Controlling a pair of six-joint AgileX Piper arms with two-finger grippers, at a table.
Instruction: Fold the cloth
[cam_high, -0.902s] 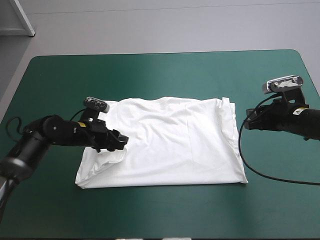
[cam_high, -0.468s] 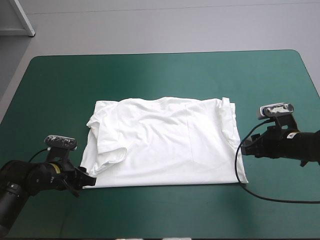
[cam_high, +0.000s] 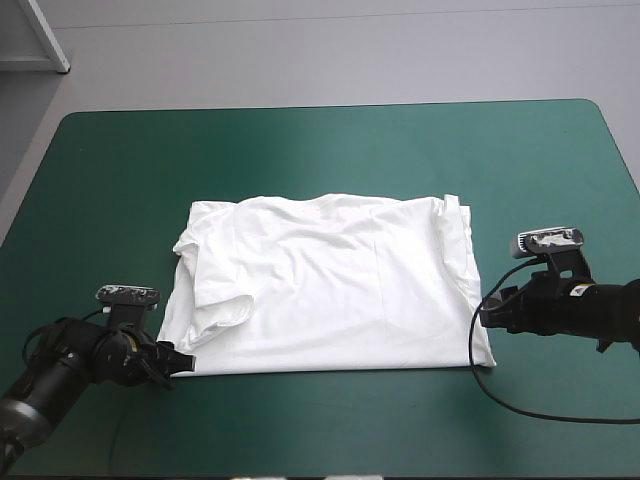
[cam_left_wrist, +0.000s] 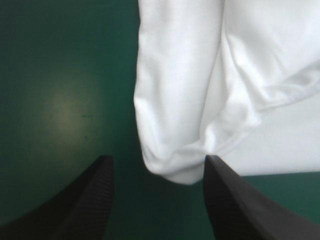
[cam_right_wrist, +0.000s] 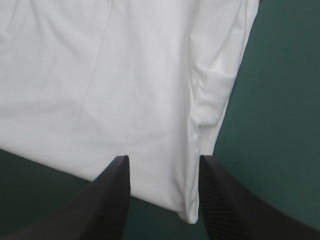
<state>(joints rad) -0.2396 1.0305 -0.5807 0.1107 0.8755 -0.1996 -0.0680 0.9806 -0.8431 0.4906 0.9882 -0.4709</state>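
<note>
Left gripper (cam_high: 183, 361) is sitting low at the near left corner of the T-shirt (cam_high: 330, 285), fingers standing apart, the corner just ahead between them. T-shirt is lying spread flat mid-table on the teal-green cover (cam_high: 300, 150). Right gripper (cam_high: 485, 314) is hovering well above the near right corner, fingers likewise apart.

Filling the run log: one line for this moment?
T-shirt: flat | left hand: open at near-left corner | right hand: open at near-right corner
</note>
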